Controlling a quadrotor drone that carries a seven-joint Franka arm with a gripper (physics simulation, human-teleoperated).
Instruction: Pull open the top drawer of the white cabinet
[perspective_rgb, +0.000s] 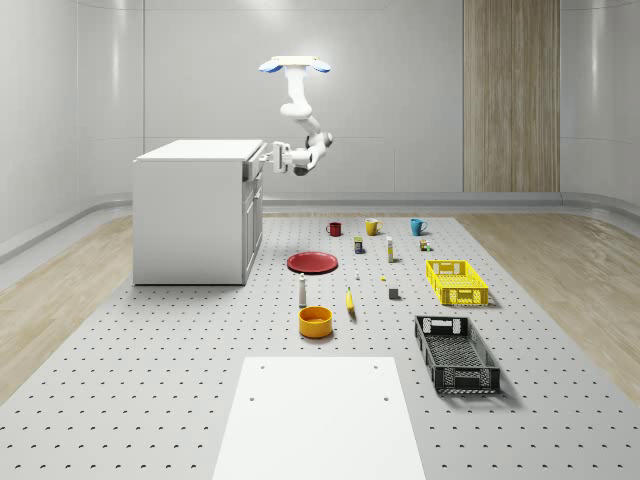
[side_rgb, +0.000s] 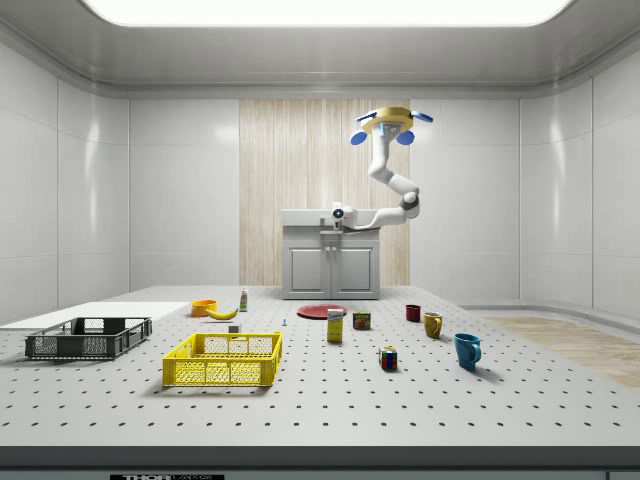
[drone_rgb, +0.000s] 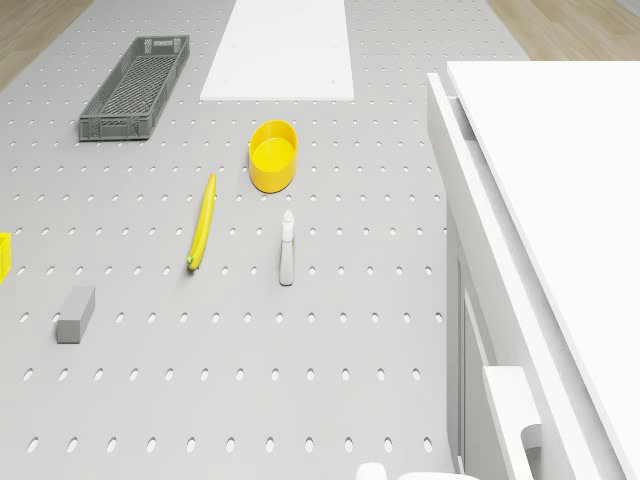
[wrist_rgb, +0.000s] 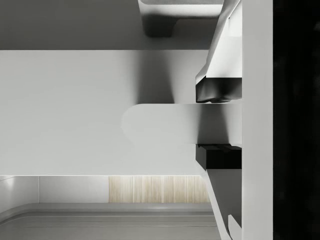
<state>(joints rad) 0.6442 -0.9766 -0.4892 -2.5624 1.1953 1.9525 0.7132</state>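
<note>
The white cabinet (perspective_rgb: 190, 215) stands on the floor at the whole-scene view's left. Its top drawer (perspective_rgb: 253, 168) juts a little out of the front. My drone (perspective_rgb: 295, 66) hovers high beside the cabinet's front, over the floor. The arm bends down and reaches sideways to the drawer. My gripper (perspective_rgb: 268, 155) is at the drawer handle. In the wrist view the gripper (wrist_rgb: 220, 124) is shut on the pale handle bar (wrist_rgb: 165, 125), with a dark pad (wrist_rgb: 220, 90) on each side. From the side, the gripper (side_rgb: 335, 215) sits just above the cabinet doors (side_rgb: 330, 268).
On the perforated floor lie a red plate (perspective_rgb: 312, 262), an orange bowl (perspective_rgb: 315, 321), a banana (perspective_rgb: 350, 301), a small bottle (perspective_rgb: 302, 291), three mugs (perspective_rgb: 371, 227), a yellow crate (perspective_rgb: 457, 282) and a dark crate (perspective_rgb: 456, 353). A white panel (perspective_rgb: 318, 415) lies in front.
</note>
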